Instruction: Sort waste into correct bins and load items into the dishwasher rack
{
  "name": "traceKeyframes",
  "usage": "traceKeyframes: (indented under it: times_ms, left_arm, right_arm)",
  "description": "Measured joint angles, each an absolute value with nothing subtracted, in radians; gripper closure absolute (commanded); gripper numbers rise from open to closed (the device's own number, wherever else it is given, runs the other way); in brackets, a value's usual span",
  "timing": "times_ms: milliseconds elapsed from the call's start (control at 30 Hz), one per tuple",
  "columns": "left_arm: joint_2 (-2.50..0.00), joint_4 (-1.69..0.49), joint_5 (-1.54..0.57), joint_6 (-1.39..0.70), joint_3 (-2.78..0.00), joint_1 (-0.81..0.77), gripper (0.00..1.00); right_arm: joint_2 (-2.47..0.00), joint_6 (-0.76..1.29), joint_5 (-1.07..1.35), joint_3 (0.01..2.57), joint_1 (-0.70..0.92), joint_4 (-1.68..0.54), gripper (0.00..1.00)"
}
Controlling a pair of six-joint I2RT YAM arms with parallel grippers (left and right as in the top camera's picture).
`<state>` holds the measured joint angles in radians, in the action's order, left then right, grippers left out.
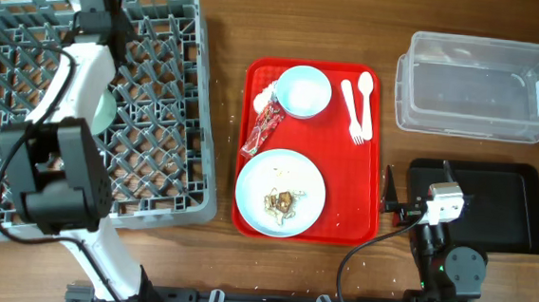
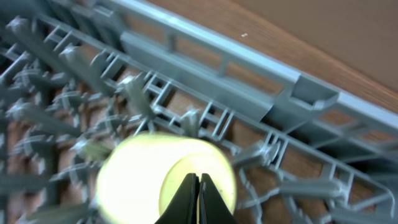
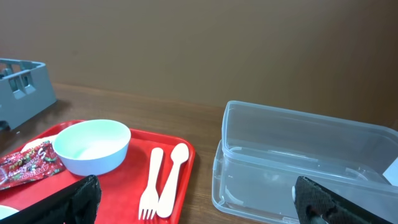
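Overhead, the large square grey plastic dishwasher rack (image 1: 169,163) filled the 9 o'clock side of the wooden bench (image 1: 214,261). The left arm (image 1: 80,71) stretched across it and hid its own tip. A sliver of the mint-green bowl (image 1: 107,111) showed inside the rack, just at 3 o'clock of that arm. Only the left wrist view showed the tip: the left fingers (image 2: 190,202) were pressed together with nothing between them, above a blurred small yellow cup (image 2: 130,180) that sat among the pegs near the rack's wall. At the bench's centre lay the flat red serving tray (image 1: 352,195). It carried the light blue bowl (image 1: 303,91) at 12 o'clock, the white plastic fork (image 1: 355,114) and spoon (image 1: 367,96) at 2 o'clock, and the red shiny snack wrapper (image 1: 263,132) and small crumpled white napkin (image 1: 261,95) at 10 o'clock. At 6 o'clock was the large round pale plate (image 1: 248,183), which held brownish food scraps (image 1: 281,201). The clear rectangular plastic tub (image 1: 481,52) stood at the bench's 2 o'clock and the shallow black rectangular tray (image 1: 494,205) at 4 o'clock. The low right wrist view showed the right fingers (image 3: 71,202) standing wide apart and holding nothing. It faced the blue bowl, the cutlery lying side by side, and the tub's wall.
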<state>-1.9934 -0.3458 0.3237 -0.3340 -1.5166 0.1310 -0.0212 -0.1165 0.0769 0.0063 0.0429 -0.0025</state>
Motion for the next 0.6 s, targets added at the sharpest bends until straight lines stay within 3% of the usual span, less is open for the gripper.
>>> traceKeyframes:
  times_ms: [400,600]
  left_arm:
    - [-1.888,-0.61,0.279,-0.666,-1.51,0.323,0.96]
    - [-1.834,-0.473,0.092,-0.477,-1.505,0.198,0.96]
  right_arm:
    - [-0.021,-0.117,0.077,0.006,0.043,-0.002,0.0]
    - [-0.021,-0.117,0.077,0.006,0.043,-0.002,0.0]
